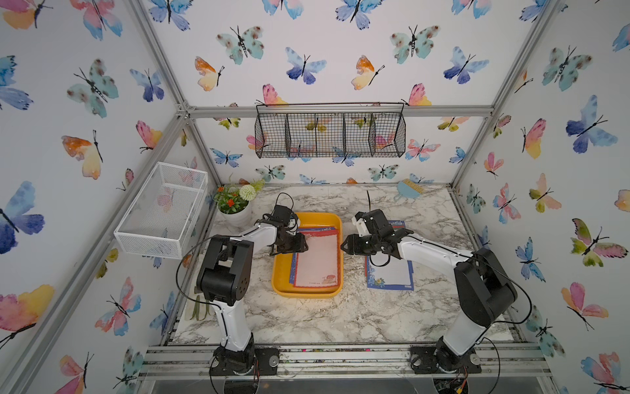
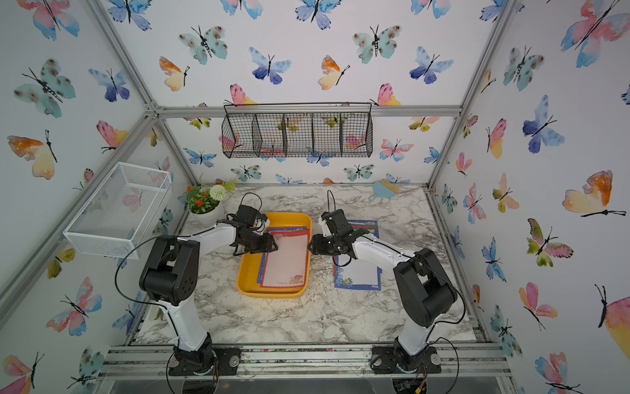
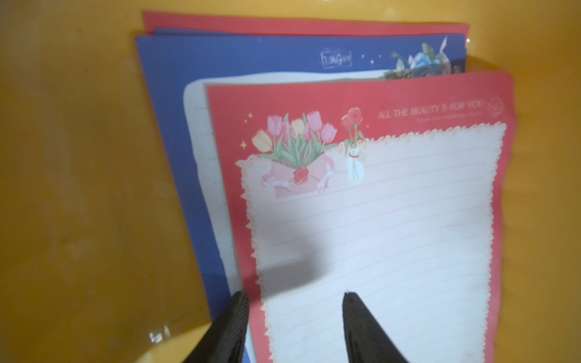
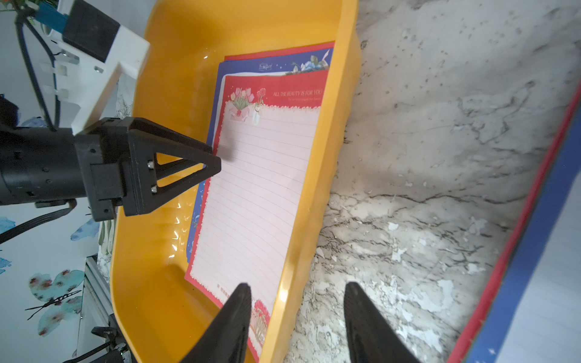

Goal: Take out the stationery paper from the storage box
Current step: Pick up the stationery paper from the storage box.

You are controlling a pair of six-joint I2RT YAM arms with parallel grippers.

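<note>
- Left gripper sits inside the storage box, jaws parted and empty, straddling the top sheet's edge.
- Stationery paper lies stacked in the box; the red-bordered sheet on top reads "ALL THE BEAUTY IS FOR YOU", over a blue sheet with an unreadable logo.
- Right gripper stands parted and empty above the box's rim.
- Another blue floral sheet lies on the marble table.

Marble-patterned table carries the yellow storage box at centre, blue-bordered stationery paper flat just to its right, a flower pot far left, a blue brush far right.
</note>
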